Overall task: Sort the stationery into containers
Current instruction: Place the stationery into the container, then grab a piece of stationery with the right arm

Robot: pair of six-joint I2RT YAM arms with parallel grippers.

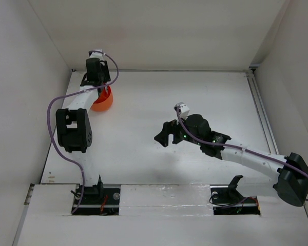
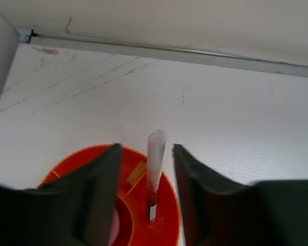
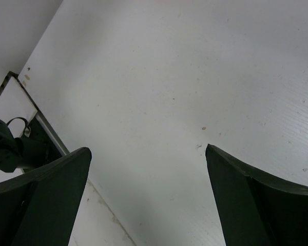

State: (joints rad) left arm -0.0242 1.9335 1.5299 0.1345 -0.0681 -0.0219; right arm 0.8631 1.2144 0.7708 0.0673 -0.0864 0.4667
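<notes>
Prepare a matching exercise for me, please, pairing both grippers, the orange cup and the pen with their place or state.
1. left gripper
2. right gripper
3. orange cup
4. pen

A. stands in the orange cup
B. open wide above bare table
C. at the far left of the table
D. open, fingers either side of the pen, not touching it

Pairs: 1-D, 2-B, 3-C, 4-A

Robot lab test cell. White tabletop (image 1: 195,97) boxed in by plain white panel walls (image 1: 159,31), with a metal rail (image 1: 262,110) along the right side. Left arm (image 1: 74,130) and right arm (image 1: 251,159) sit on black base mounts (image 1: 233,200) at the near edge. A purple cable (image 1: 47,120) is loose-routed along the left arm.
</notes>
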